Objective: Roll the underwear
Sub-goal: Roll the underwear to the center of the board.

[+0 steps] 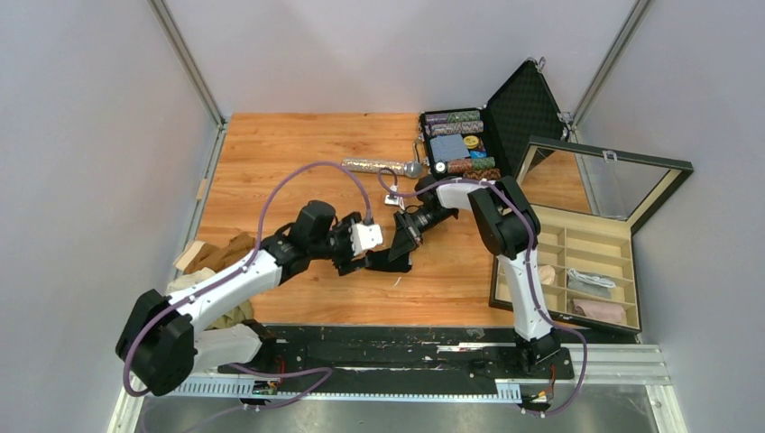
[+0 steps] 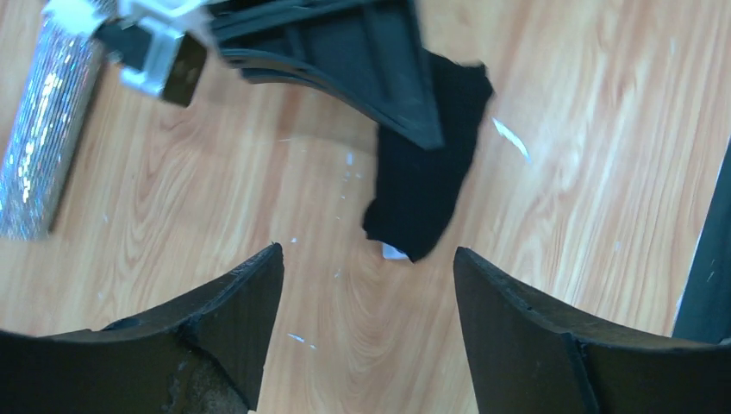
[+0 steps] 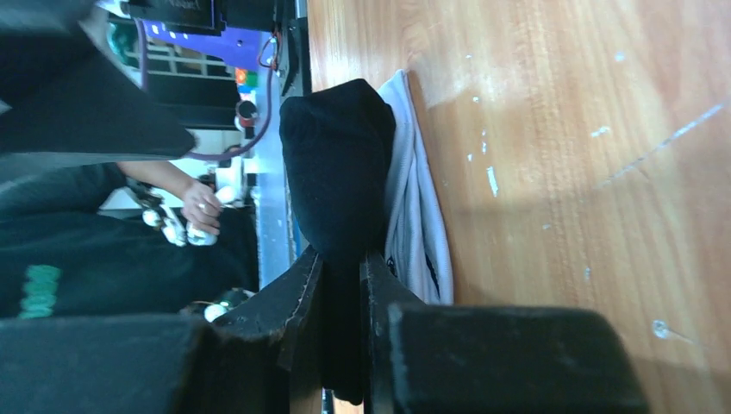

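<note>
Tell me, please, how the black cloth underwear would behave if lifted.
Probably floppy: the black cloth underwear sags in uneven folds from the right hand pinching it. Likely light, since that narrow pinch holds it. Unlikely to keep its shape.

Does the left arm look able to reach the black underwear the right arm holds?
Probably yes: the right arm holds the black underwear in shut jaws just ahead of the left arm, jaws open, only bare wood between.
</note>
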Tool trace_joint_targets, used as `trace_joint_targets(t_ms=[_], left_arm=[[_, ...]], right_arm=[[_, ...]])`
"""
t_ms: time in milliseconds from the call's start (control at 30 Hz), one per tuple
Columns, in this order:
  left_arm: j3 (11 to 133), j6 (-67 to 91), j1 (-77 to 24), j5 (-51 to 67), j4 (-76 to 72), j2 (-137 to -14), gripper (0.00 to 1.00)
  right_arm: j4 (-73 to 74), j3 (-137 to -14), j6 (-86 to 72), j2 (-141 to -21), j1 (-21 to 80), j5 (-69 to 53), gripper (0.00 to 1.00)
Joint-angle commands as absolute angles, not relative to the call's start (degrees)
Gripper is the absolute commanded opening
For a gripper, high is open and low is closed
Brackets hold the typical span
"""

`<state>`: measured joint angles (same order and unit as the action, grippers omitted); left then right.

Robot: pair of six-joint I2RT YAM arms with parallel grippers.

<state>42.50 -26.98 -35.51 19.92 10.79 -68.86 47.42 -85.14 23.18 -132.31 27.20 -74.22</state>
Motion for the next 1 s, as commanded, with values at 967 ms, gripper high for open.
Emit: trace_joint_targets(t_ms=[967], left_arm=[[39.15,-65.48,-46.14,18.95,-8.34,-93.05,0.62]], right_arm=[[48.2,-88.26,14.94,-146.23,24.96,-64.12,0.01]])
